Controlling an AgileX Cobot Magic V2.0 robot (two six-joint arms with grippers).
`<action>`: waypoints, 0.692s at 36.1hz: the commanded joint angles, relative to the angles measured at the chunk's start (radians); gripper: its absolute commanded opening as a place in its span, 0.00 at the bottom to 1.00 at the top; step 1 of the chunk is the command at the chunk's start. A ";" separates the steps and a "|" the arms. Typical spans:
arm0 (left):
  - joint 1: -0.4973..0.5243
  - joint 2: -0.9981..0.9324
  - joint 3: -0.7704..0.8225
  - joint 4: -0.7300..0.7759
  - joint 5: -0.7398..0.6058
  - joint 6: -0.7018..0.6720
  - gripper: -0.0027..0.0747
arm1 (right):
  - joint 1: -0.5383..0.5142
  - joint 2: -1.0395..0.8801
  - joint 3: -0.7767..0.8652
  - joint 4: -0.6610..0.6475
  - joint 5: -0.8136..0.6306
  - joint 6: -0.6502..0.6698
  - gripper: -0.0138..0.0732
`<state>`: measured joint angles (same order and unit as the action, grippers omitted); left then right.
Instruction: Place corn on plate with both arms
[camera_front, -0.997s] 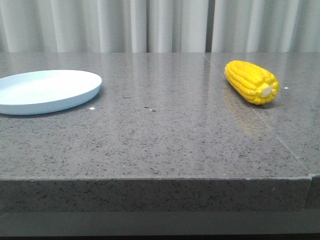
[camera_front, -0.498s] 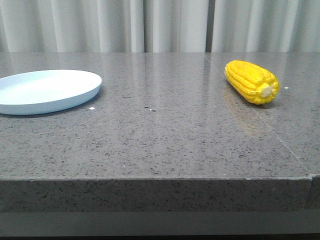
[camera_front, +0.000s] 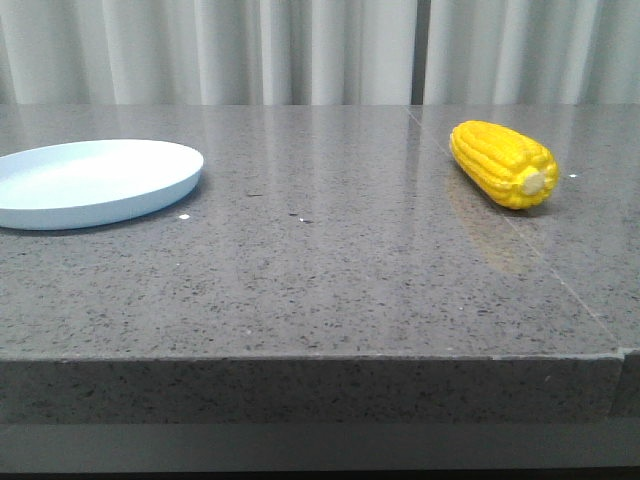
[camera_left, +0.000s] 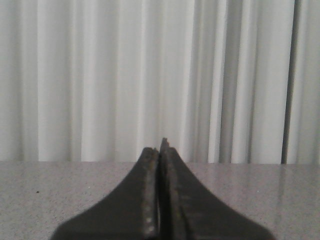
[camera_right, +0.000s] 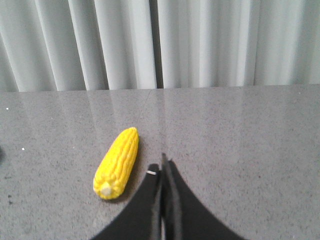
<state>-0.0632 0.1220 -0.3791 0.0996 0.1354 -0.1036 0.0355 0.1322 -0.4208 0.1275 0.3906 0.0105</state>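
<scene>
The yellow corn (camera_front: 503, 163) lies on the grey stone table at the right, its pale cut end toward the front. The pale blue plate (camera_front: 95, 182) sits at the far left, with nothing on it. Neither gripper shows in the front view. In the right wrist view my right gripper (camera_right: 162, 165) is shut and empty, above the table just beside the corn (camera_right: 117, 162), apart from it. In the left wrist view my left gripper (camera_left: 160, 148) is shut and empty above bare table, facing the curtain; neither corn nor plate shows there.
A grey speckled stone table (camera_front: 320, 270) has its front edge near the camera and a seam running along its right side. A white pleated curtain (camera_front: 300, 50) hangs behind the table's back edge.
</scene>
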 joint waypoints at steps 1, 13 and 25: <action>0.004 0.127 -0.111 0.021 0.039 -0.001 0.01 | -0.005 0.114 -0.106 -0.001 -0.057 -0.011 0.08; 0.004 0.336 -0.194 0.043 0.049 -0.001 0.01 | -0.005 0.285 -0.154 -0.001 -0.080 -0.011 0.08; 0.004 0.336 -0.194 0.043 0.049 -0.001 0.21 | -0.005 0.285 -0.152 -0.001 -0.083 -0.011 0.29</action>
<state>-0.0632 0.4471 -0.5368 0.1421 0.2664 -0.1036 0.0355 0.4058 -0.5367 0.1275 0.3969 0.0105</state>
